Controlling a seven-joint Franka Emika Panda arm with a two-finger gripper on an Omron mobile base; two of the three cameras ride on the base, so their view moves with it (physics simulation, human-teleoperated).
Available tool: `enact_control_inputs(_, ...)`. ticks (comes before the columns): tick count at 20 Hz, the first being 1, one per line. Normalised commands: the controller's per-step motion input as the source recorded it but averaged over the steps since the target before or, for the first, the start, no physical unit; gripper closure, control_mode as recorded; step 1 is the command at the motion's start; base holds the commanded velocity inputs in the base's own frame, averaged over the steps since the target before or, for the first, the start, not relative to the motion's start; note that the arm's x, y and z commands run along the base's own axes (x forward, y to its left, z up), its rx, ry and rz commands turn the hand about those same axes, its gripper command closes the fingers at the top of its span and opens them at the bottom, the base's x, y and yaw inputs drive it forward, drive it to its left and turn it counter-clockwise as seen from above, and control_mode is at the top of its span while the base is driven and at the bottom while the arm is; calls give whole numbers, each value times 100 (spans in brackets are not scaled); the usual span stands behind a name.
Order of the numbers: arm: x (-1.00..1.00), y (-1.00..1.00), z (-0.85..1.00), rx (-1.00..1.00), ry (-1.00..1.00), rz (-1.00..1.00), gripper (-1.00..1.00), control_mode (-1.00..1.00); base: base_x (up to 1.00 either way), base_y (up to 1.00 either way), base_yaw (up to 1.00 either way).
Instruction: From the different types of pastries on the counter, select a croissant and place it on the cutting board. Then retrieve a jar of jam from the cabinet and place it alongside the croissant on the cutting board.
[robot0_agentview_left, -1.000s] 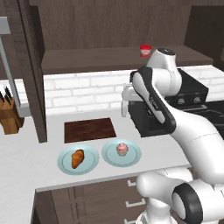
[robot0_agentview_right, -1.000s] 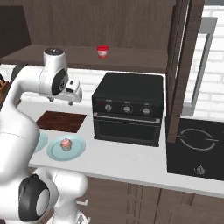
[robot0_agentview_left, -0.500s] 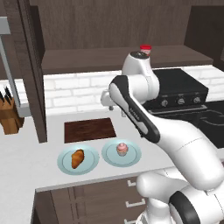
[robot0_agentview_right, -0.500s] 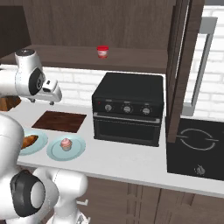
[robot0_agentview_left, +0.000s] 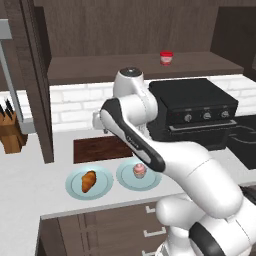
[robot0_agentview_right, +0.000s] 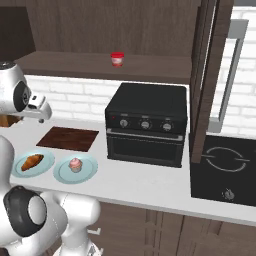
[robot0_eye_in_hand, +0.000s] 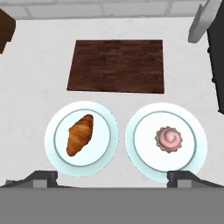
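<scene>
On the counter (robot0_agentview_left: 30, 175) nothing has moved. The arm has swung left over the croissant (robot0_eye_in_hand: 80, 134); gripper (robot0_eye_in_hand: 112, 176) spread, ready to descend.

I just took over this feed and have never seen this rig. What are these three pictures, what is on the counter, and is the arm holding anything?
The machine is a white robot arm on a driving base in a rendered kitchen. Two pictures come from cameras on the base, behind the arm to its left and right. The third looks straight down from the hand; the pincer shows as two dark tips, set wide apart, holding nothing.

On the counter lie a dark cutting board, bare, and two light blue plates: one with the croissant, one with a pink cupcake. A black oven stands beside them, and a knife block at the far side. The red jar of jam sits on the cabinet shelf above.
</scene>
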Motion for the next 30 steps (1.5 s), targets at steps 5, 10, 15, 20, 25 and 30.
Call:
enact_control_inputs(5,-2,59,-39,0,0,0,-100,-100,0,0,0)
enact_control_inputs(10,-2,29,-49,0,0,0,-100,-100,0,0,0)
enact_control_inputs(15,0,0,-62,0,2,-6,-100,-100,0,0,0)
enact_control_inputs(20,0,13,-57,0,1,-3,-100,-100,0,0,0)
enact_control_inputs(25,0,21,-44,0,0,0,-100,-100,0,0,0)
enact_control_inputs(30,4,0,-34,7,2,0,-100,-100,0,0,0)
